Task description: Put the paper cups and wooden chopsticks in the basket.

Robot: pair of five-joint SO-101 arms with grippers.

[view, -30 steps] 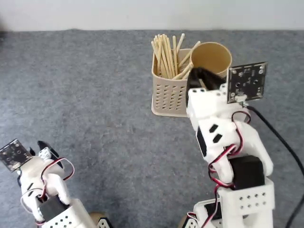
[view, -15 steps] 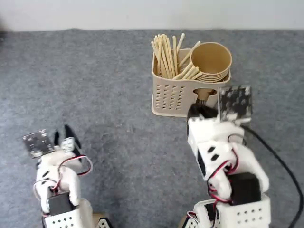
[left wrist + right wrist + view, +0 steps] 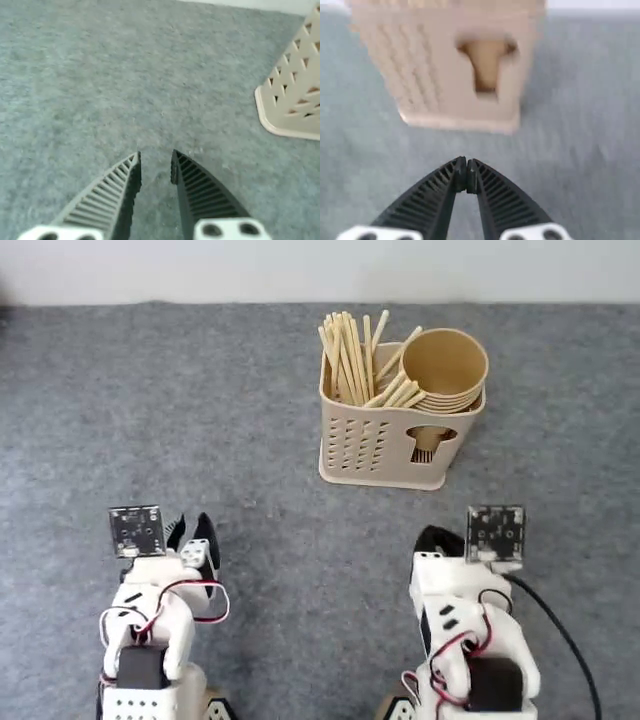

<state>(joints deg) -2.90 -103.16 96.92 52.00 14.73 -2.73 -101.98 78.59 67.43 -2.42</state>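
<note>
Basket: a beige perforated basket [image 3: 372, 445] is seen upright on the grey-covered desk [image 3: 200, 410]. It is taken as the landmark for every line below.

Paper cups: a nested stack of paper cups [image 3: 445, 365] is seated inside the basket, in the compartment on the right arm's side. The rims are raised above the basket wall. Part of the stack is glimpsed through the keyhole-shaped cutout in the wall that faces the arms.

Wooden chopsticks: a bundle of wooden chopsticks [image 3: 348, 355] is stood inside the basket, in the compartment beside the cups. The ends are fanned out above the rim, and a few sticks are leaned across against the cup stack.

Left end effector: the left end effector [image 3: 191, 527] is held low over the desk, well apart from the basket, on the arms' side of it and off toward the chopstick end. Its jaws are parted by a narrow gap and nothing is gripped. A corner of the basket is caught at the edge of its wrist view.

Right end effector: the right end effector [image 3: 435, 537] is placed on the arms' side of the basket, opposite the cutout wall and not touching it. Its jaws are pressed together tip to tip, with nothing between them.

Cable: a black cable [image 3: 560, 630] is trailed from the right arm, away from the basket.
</note>
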